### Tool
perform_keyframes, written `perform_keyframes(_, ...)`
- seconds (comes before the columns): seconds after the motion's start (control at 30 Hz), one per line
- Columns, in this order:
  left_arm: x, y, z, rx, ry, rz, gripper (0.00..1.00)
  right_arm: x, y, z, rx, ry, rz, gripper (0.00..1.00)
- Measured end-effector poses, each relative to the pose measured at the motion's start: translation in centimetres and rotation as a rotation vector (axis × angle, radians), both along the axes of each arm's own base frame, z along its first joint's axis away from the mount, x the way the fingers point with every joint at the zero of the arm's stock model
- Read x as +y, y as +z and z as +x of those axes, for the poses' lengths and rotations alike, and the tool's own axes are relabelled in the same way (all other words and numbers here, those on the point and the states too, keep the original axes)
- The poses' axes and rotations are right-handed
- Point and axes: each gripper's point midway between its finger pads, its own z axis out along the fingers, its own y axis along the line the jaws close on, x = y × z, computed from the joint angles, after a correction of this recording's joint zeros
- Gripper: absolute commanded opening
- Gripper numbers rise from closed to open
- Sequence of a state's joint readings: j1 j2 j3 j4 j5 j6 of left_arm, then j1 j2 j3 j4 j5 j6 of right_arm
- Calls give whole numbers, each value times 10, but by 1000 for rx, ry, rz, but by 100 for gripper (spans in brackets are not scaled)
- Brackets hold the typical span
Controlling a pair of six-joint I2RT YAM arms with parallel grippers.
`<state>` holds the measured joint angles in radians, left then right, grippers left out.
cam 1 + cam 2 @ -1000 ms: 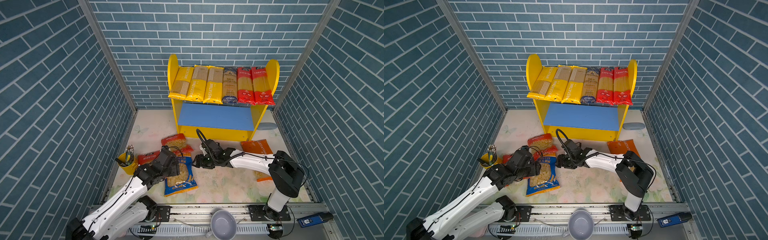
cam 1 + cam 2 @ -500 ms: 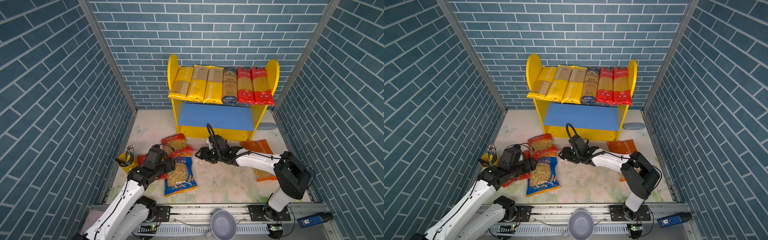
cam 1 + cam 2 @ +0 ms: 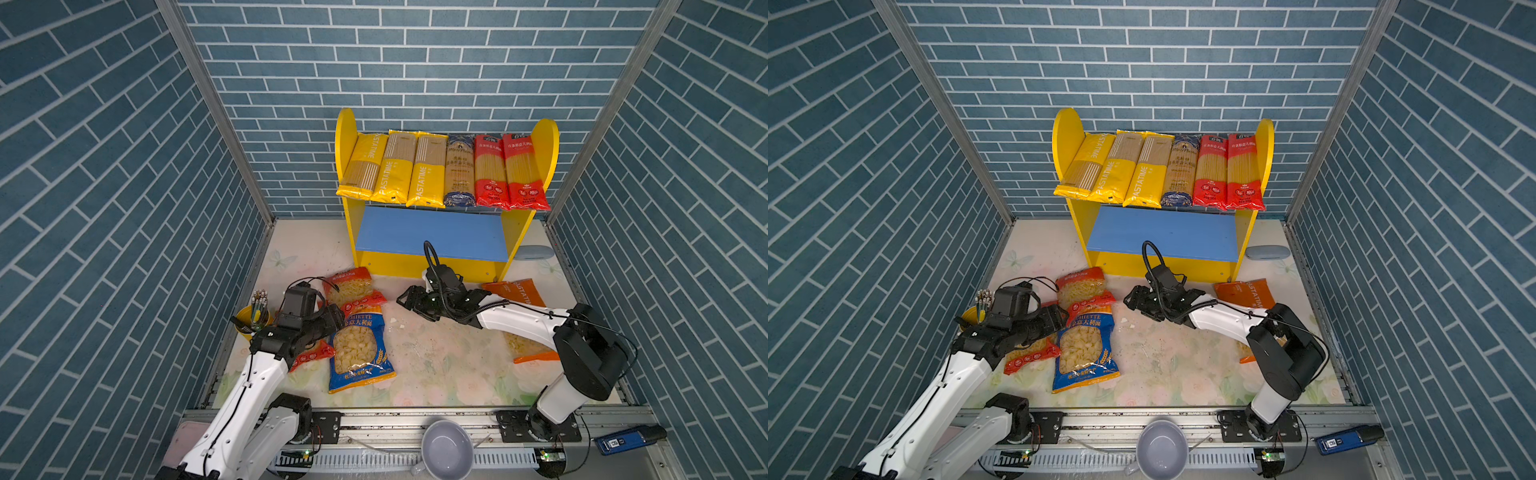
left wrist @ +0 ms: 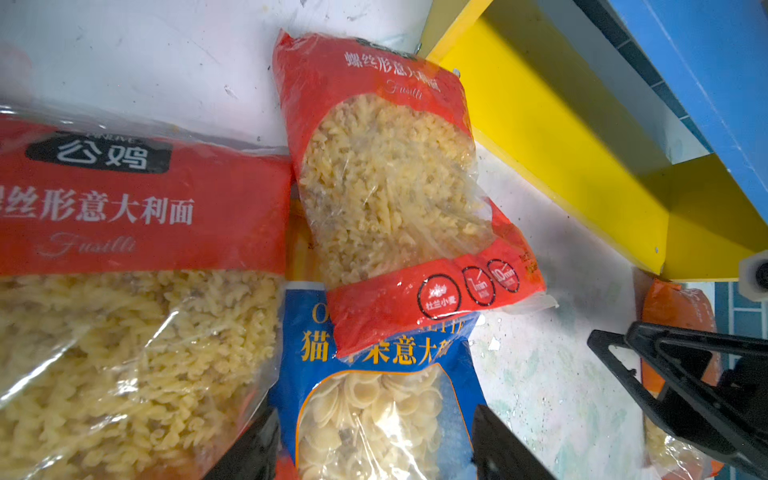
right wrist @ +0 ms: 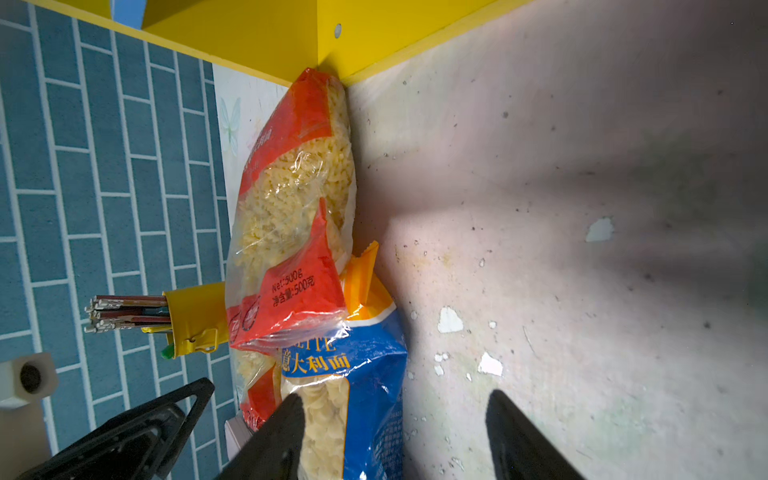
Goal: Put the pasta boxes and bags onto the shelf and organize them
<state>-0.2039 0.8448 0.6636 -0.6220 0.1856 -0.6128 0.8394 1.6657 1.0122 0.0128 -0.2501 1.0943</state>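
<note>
**Shelving status: top tier full, four bags left on the floor**

Left claw [image 3: 334,321]: jaws wide, nothing clamped, poised over the top end of the blue shell-pasta bag [image 3: 359,353], whose width sits between the fingers in the wrist view.

Right claw [image 3: 407,298]: jaws wide, empty, over bare floor mat [image 3: 436,357] just right of that bag.

Around them:
- The far red fusilli bag [image 3: 348,286] overlaps the blue bag's top edge, and its far end is near the shelf [image 3: 344,137] foot.
- The near red fusilli bag [image 3: 313,357] lies left of the blue one, partly under the left arm.
- The orange bag [image 3: 517,293] lies to the right, partly under the right arm.

Done, by my judgement: six long packs lie side by side on the upper tier. They are three yellow packs [image 3: 395,170], one dark-blue pack [image 3: 459,170] and two red packs [image 3: 505,170].

Left to do: the four floor bags. The lower blue board [image 3: 432,232] is bare.

Materials: the bags are glossy, crinkled film with clear windows, loose-filled and lumpy, so probably floppy when lifted. The long packs are flat and stiff-looking. The shelf is smooth painted board.
</note>
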Motion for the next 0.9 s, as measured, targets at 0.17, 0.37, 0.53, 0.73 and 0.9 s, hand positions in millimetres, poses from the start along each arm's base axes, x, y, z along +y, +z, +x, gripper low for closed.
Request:
perform_keyframes(0.17, -6, 2, 5, -10, -17, -31, 74, 16, 1, 9, 5, 17, 16, 76)
perform_keyframes(0.37, -13, 4, 9, -33, -29, -73, 73, 36, 3, 16, 5, 44, 42, 76)
perform_keyframes(0.53, -14, -1, 6, -20, -27, -86, 73, 57, 2, 19, 5, 74, 56, 75)
perform_keyframes(0.73, -16, -1, 6, -29, -26, -110, 73, 86, -3, 17, 12, 125, 80, 57)
perform_keyframes(0.9, -18, 1, 5, -36, -25, -122, 73, 95, -6, 13, 18, 147, 86, 40)
